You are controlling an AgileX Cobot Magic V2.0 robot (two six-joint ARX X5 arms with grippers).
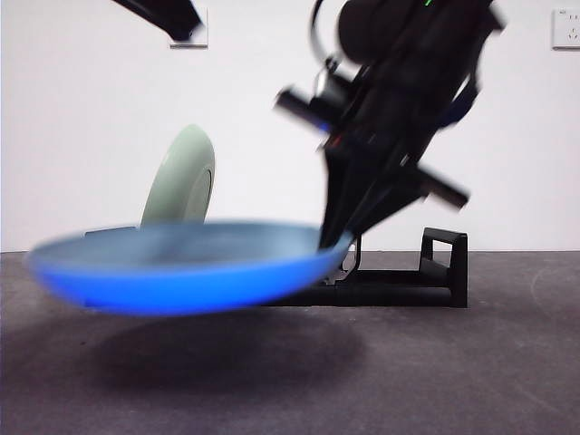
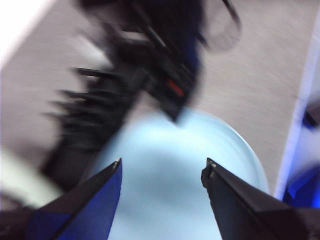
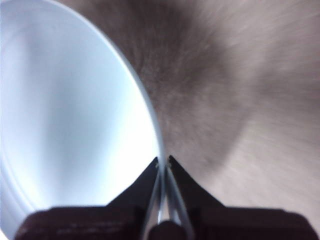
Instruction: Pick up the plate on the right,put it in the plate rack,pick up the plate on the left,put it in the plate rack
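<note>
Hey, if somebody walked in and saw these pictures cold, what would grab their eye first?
The big blue plate hanging in the air above the dark table, pinched at its rim by the right gripper. Behind it a pale green plate stands on edge in the black plate rack. The left gripper hovers open over the blue plate.

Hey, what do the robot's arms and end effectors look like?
Both arms are black. The right end effector has thin, pointed black jaws. The left end effector has wedge-shaped black jaws with blue on the inner faces. The working arm carries looping black cables and small red and green lights.
</note>
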